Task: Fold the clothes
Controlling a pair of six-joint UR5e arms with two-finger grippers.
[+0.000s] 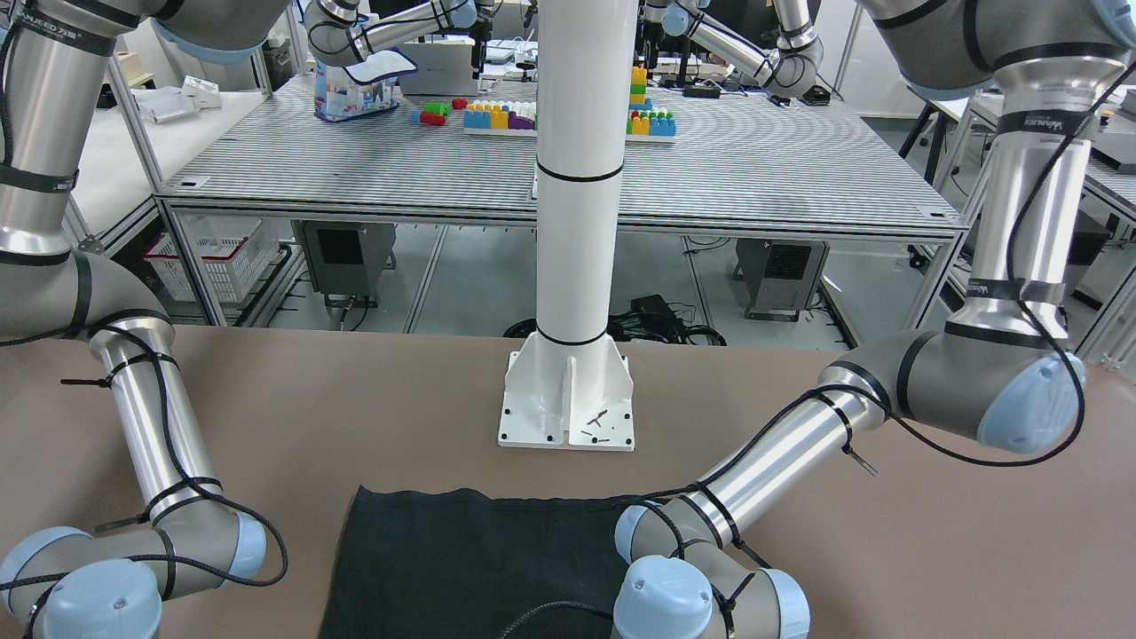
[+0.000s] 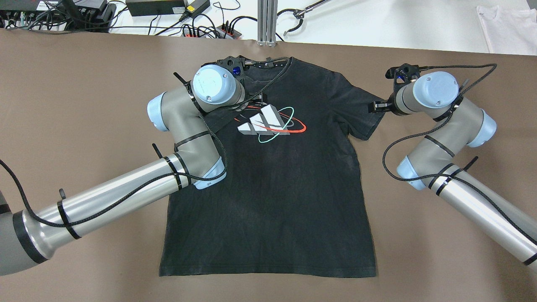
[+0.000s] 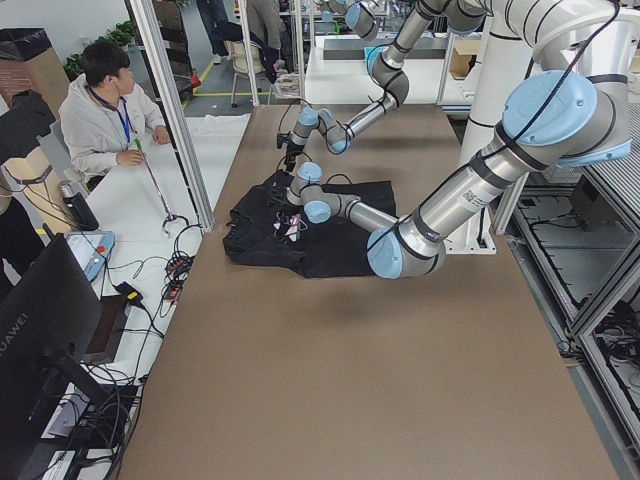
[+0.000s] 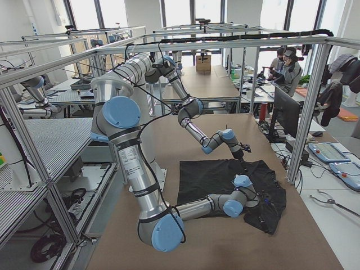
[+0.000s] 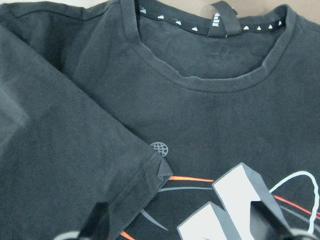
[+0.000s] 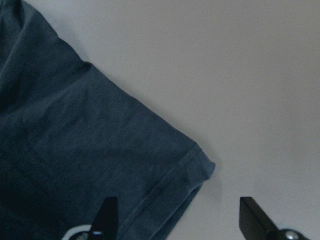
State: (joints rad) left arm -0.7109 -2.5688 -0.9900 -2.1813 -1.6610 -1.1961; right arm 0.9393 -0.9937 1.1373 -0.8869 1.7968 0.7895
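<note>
sleeve corner (image 6: pixel 197 172) of the black shirt (image 2: pixel 268 188) lay just ahead of the right pincer (image 6: pixel 180 220), jaws apart; left pincer (image 5: pixel 182 225) gaped over its print (image 5: pixel 235 195).

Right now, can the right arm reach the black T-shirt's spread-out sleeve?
Probably yes: the right gripper hangs open right above the sleeve, its fingers either side of the hem corner, with nothing lying in between.

One camera looked down from overhead on the shirt (image 2: pixel 268 176); the front one caught only its hem end; both wrist cameras sat close above it.
</note>
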